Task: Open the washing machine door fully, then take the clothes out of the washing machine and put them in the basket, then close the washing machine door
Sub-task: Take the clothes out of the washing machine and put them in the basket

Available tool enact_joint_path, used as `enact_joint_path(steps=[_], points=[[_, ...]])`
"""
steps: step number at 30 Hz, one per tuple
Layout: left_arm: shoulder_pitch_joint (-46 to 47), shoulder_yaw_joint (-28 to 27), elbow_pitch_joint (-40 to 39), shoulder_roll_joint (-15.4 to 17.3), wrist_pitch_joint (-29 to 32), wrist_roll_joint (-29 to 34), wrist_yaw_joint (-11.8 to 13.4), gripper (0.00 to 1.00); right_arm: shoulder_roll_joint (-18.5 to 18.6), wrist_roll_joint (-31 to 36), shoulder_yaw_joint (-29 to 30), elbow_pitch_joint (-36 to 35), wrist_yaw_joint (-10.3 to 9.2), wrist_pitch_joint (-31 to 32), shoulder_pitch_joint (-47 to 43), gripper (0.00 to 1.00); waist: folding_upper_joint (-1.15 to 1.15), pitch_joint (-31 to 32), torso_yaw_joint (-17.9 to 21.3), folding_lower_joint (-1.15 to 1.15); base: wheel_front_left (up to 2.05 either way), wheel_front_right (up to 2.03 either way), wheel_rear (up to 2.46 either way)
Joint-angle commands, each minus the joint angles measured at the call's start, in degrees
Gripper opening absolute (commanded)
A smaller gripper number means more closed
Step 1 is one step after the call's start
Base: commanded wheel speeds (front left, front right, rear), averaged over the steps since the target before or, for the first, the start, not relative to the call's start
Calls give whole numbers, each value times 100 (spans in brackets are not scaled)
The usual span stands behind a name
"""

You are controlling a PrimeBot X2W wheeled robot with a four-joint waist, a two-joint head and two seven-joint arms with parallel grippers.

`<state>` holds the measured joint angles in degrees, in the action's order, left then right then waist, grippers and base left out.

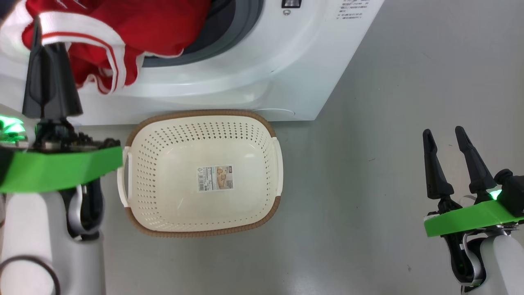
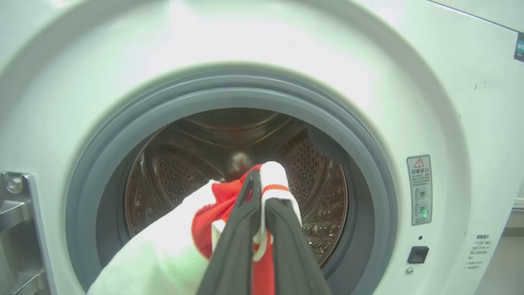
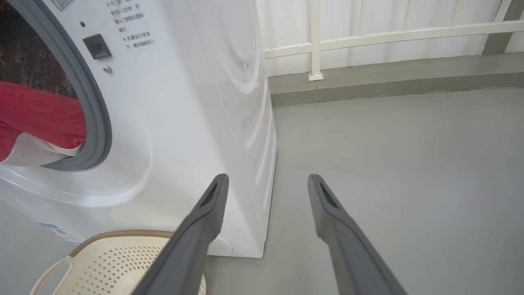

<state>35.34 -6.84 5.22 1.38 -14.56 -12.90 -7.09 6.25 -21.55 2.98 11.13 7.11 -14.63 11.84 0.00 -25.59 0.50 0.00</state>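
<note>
The washing machine [image 1: 286, 61] stands with its round opening uncovered; its door is out of view. The red clothes [image 1: 143, 24] with white trim hang out over the grey ring at the opening's lower edge. My left gripper [image 1: 37, 24] is shut on a fold of the clothes [image 2: 213, 213]; in the left wrist view that gripper [image 2: 262, 186] pinches the fabric in front of the steel drum [image 2: 184, 164]. The cream basket [image 1: 204, 112] sits on the floor right below the opening, with nothing in it but its sticker. My right gripper [image 1: 442, 131] is open and apart, at the lower right.
Grey floor [image 1: 389, 164] lies to the right of the machine and basket. In the right wrist view, the open gripper [image 3: 268, 180] faces the machine's side panel [image 3: 229, 102], a white railing [image 3: 368, 37] behind and the basket's corner [image 3: 114, 262] below. A metal hinge [image 2: 16, 213] sits left of the opening.
</note>
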Motion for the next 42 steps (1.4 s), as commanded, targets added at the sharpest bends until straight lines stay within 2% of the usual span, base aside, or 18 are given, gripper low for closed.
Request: enact_joint_path(steps=[1, 7, 13, 22, 28, 42], points=[[-196, -83, -376, 153, -43, -91, -26, 0, 69, 45, -94, -151, 37, -37, -122, 100, 0, 0, -3, 0, 0, 0, 0], [-549, 178, -1077, 151, -43, -171, 76, 0, 68, 47, -107, -155, 37, -37, -123, 100, 0, -30, -4, 0, 0, 0, 0], [-826, 475, -799, 151, -43, -215, 139, 0, 36, 53, -144, -178, 37, -37, -83, 100, 0, -157, 36, 0, 0, 0, 0], [-814, 777, 835, 150, -43, -382, 90, 0, -33, 31, -233, -192, 37, -37, 81, 100, 0, -536, 170, 0, 0, 0, 0], [-202, 795, 2194, 150, -43, -252, 17, 0, -73, 33, -275, -230, 37, -37, 259, 100, 0, -893, 290, 0, 0, 0, 0], [1108, 710, 4100, 233, -44, 218, -35, 0, -219, 6, -364, -324, 37, -37, 587, 100, 0, -1583, 608, 0, 0, 0, 0]])
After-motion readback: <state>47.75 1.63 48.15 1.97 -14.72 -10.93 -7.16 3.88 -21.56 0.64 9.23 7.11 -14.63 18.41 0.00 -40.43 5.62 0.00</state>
